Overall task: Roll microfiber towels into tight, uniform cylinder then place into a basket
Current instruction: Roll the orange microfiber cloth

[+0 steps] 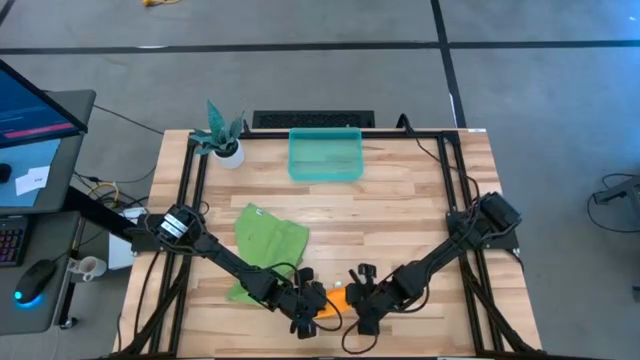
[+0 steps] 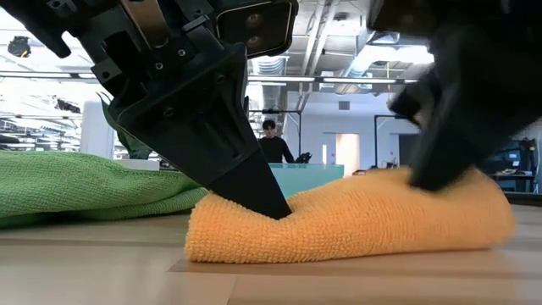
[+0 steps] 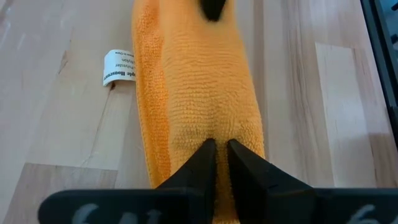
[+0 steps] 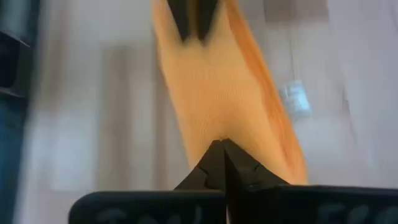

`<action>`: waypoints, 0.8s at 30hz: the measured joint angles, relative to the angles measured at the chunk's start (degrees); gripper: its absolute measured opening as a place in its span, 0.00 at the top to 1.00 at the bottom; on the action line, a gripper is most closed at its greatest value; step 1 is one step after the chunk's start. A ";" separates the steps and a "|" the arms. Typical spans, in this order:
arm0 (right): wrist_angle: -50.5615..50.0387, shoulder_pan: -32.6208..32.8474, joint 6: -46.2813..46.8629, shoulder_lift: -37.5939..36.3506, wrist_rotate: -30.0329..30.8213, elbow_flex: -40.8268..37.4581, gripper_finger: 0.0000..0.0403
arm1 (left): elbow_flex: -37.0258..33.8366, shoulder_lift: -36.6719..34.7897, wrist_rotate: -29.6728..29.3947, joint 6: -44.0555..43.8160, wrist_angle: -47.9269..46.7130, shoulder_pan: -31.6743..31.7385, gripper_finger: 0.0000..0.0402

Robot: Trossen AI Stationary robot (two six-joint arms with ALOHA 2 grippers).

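Orange-yellow towel [image 2: 356,222] lies rolled on the tabletop [image 1: 400,220]; left tool [image 3: 217,149] pinches one end and right tool [image 4: 217,152] moves empty over the other, fingers nearly closed.

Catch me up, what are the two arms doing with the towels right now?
Both arms are working the orange towel, which lies rolled up near the front edge of the table. The left gripper has its jaws pinched on one end of the roll, and the right gripper has its jaws shut empty over the other end. The green towel lies loose and unrolled just behind them. The teal basket at the back holds no towel yet.
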 joint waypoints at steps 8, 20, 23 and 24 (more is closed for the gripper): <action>-0.37 -0.47 0.83 4.01 -4.80 0.29 0.95 | 0.00 0.02 -0.06 -0.04 0.15 0.02 0.92; -0.51 -1.22 2.25 3.82 -6.70 0.13 0.96 | 0.00 0.07 -1.40 0.32 0.44 0.00 0.92; -0.45 -1.22 2.26 3.82 -6.70 0.07 0.95 | -0.04 0.07 -1.46 0.34 0.71 0.00 0.89; -0.42 -1.22 2.27 3.82 -6.70 0.07 0.95 | -0.04 0.07 -1.46 0.35 0.76 0.00 0.87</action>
